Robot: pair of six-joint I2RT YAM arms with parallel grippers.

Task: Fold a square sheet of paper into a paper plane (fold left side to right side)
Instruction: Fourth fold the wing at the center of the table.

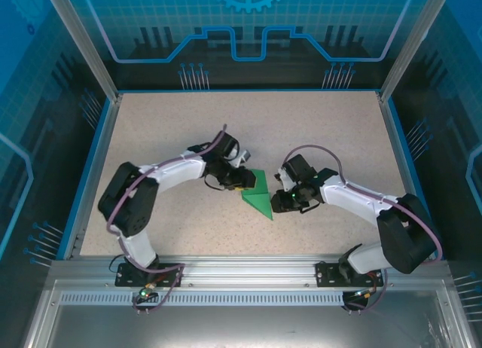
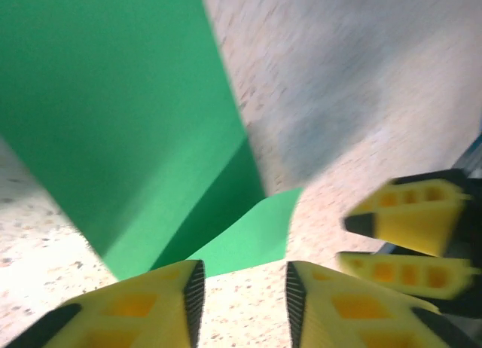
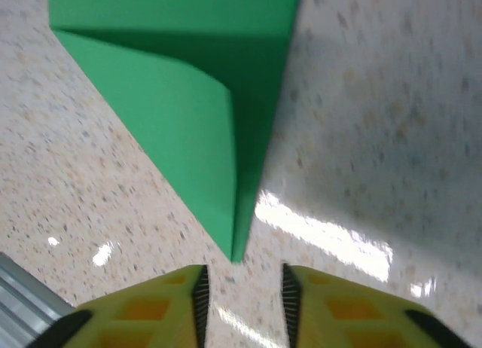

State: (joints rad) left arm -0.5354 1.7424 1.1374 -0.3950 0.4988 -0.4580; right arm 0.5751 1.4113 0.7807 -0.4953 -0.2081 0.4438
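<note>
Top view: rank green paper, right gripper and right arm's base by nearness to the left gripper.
1. The green paper, right beside the left gripper.
2. The right gripper, just across the paper.
3. The right arm's base, at the near right edge.

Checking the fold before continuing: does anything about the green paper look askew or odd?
Yes: on the green paper, the top flap bows up rather than lying flat, shading the layer beneath; that crease looks loosely pressed.
</note>
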